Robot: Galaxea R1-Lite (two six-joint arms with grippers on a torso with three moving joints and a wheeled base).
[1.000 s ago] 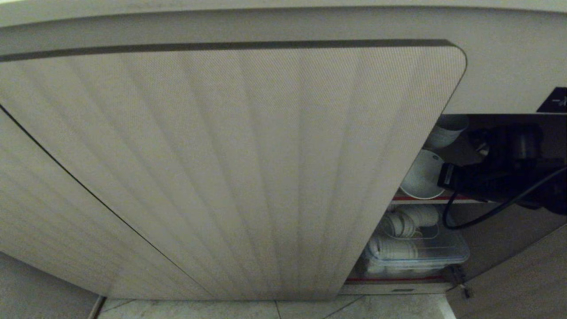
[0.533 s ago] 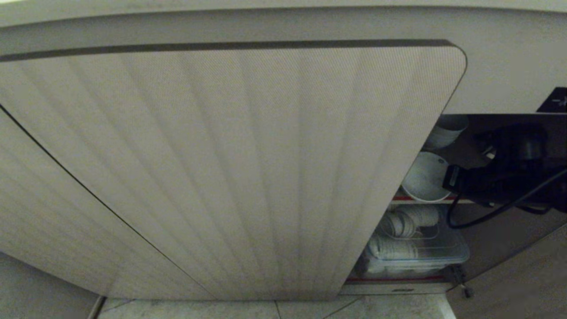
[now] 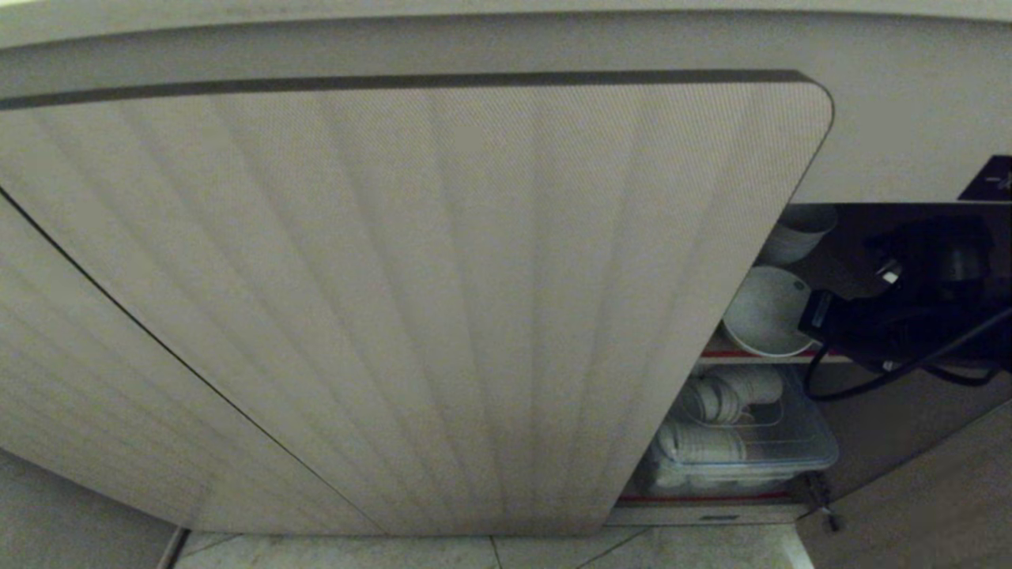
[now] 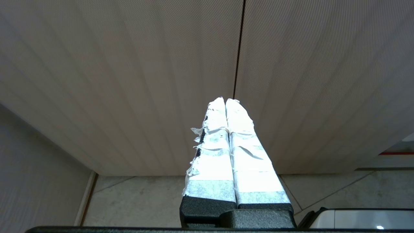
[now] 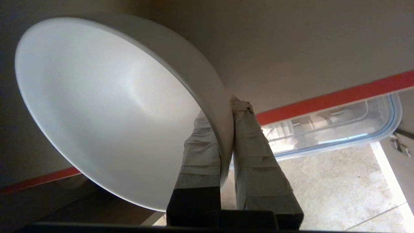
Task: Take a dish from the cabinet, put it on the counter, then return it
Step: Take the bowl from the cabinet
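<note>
The dish (image 5: 106,106), a plain white bowl, is tipped on its side, its hollow facing the right wrist camera. My right gripper (image 5: 223,111) is shut on its rim, one taped finger inside and one outside. In the head view the dish (image 3: 765,312) hangs just above the red-edged shelf (image 3: 715,354) in the cabinet's open right side, with the right gripper (image 3: 806,320) at its right rim. The cabinet's ribbed beige door (image 3: 411,300) fills most of that view. My left gripper (image 4: 225,101) is shut on nothing, parked facing closed ribbed doors. The counter's top is out of view.
Another white bowl (image 3: 797,231) sits deeper on the upper shelf. Below it a clear plastic box (image 3: 791,454) holds stacked white bowls (image 3: 700,442). A black cable (image 3: 870,379) loops under the right arm. A black label (image 3: 992,180) sits above the opening. Tiled floor (image 3: 553,553) lies beneath.
The right gripper and the dish have shifted a little to the right in the head view, and the dish has turned slightly. The left arm has not moved.
</note>
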